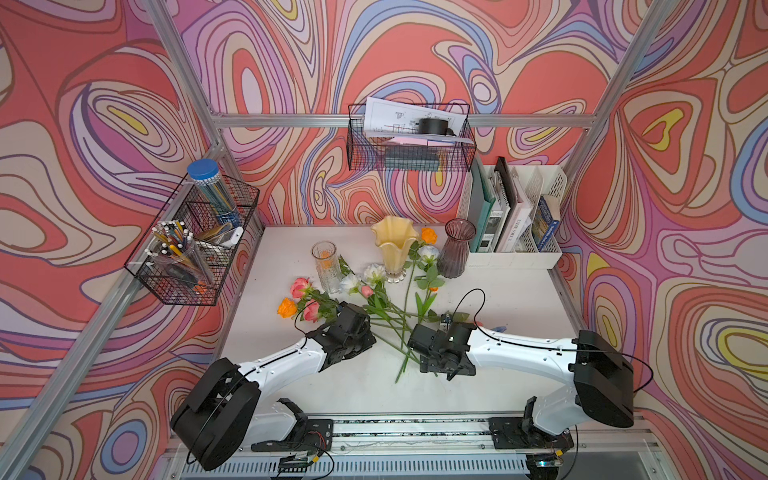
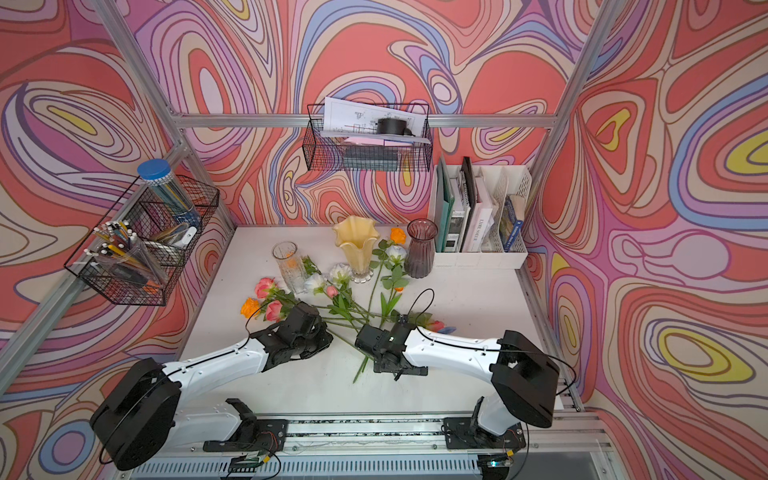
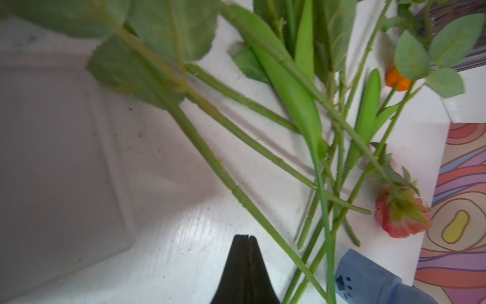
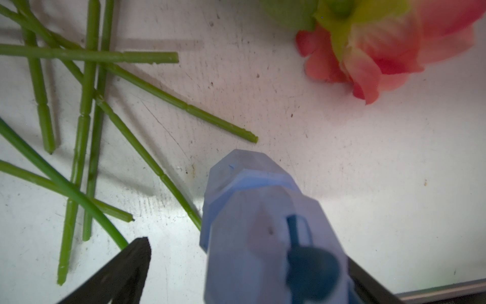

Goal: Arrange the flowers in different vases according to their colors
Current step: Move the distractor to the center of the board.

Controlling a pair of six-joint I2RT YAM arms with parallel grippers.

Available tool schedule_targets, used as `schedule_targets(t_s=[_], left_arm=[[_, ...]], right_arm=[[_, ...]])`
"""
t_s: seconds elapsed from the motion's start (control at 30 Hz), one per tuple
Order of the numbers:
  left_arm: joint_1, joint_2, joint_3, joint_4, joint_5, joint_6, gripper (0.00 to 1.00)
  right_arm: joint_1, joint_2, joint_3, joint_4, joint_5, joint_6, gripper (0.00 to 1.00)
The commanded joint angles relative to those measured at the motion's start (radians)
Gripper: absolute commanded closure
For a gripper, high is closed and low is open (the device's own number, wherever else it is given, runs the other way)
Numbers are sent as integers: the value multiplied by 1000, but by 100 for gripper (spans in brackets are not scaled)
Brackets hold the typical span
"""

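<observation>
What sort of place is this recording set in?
Probably a mock office desk built as a robot test cell: a white tabletop inside aluminium rails, a wire basket of pens, a file rack of books, with vases and flowers laid out.

Roomiest bit of the white tabletop (image 1: 515,299) is the right side, between the right arm (image 1: 519,349) and the white slotted file organiser (image 1: 515,232): bare surface there. The front strip between that arm and the left arm (image 1: 282,365) is bare too. Dead centre is a mess, crossed green flower stems (image 1: 390,322) all over it. Along the back, a clear patterned glass cylinder vase (image 1: 326,266), a creamy-yellow wavy-rimmed vase (image 1: 392,245) and a smoky-purple ribbed vase (image 1: 457,249) stand in a row, with blooms lying in both gaps. A black wire basket (image 1: 191,249) hangs on the frame rail just beside the left edge. A light-blue plastic spouted thing (image 4: 263,223) sits between the right gripper's (image 4: 247,252) spread fingers, with a pink rose (image 4: 381,47) just beyond.
</observation>
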Motion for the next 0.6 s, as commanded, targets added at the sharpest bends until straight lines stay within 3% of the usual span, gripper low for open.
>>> schedule_targets(t_s=[0.0,0.33,0.57], left_arm=[[12,27,2,9,-43,26,100],[79,151,60,-9,-66,90,100],[238,-5,-66,-124,-117,95,100]], right_arm=[[-3,-5,-3,-10,18,14,2],[-4,-13,-16,-2,17,19,2],[-4,-30,-21,-10,27,31,2]])
